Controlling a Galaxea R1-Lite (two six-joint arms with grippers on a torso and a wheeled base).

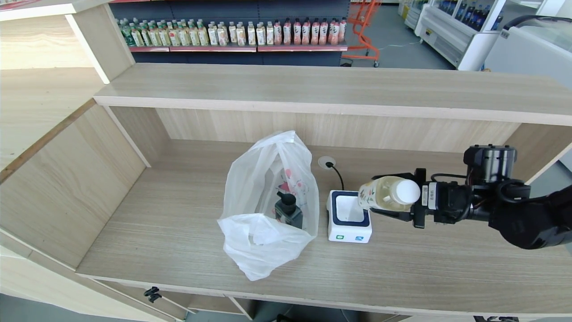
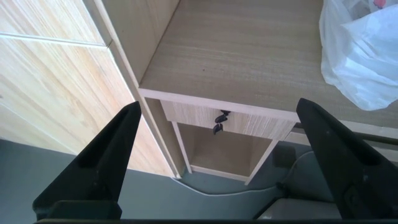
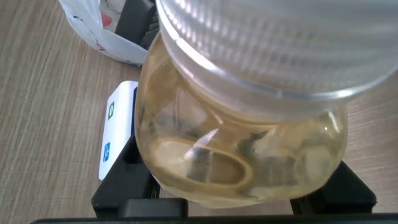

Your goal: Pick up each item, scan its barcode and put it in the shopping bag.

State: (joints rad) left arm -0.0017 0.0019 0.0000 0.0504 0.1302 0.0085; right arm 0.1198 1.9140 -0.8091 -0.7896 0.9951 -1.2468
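The wooden counter bears a white shopping bag at its middle, with a dark pump-top item inside. Just right of the bag sits the white scanner. The right gripper clamps a pale-liquid bottle sideways above the scanner's right edge. The left gripper hangs with its jaws wide, off the counter's near-left corner.

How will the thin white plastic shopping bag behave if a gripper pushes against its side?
The thin white plastic shopping bag looks floppy: its walls are crumpled and sagging, so it would probably cave in. It seems light, so it may slide on the smooth wooden counter, though the dark pump bottle inside might anchor it.
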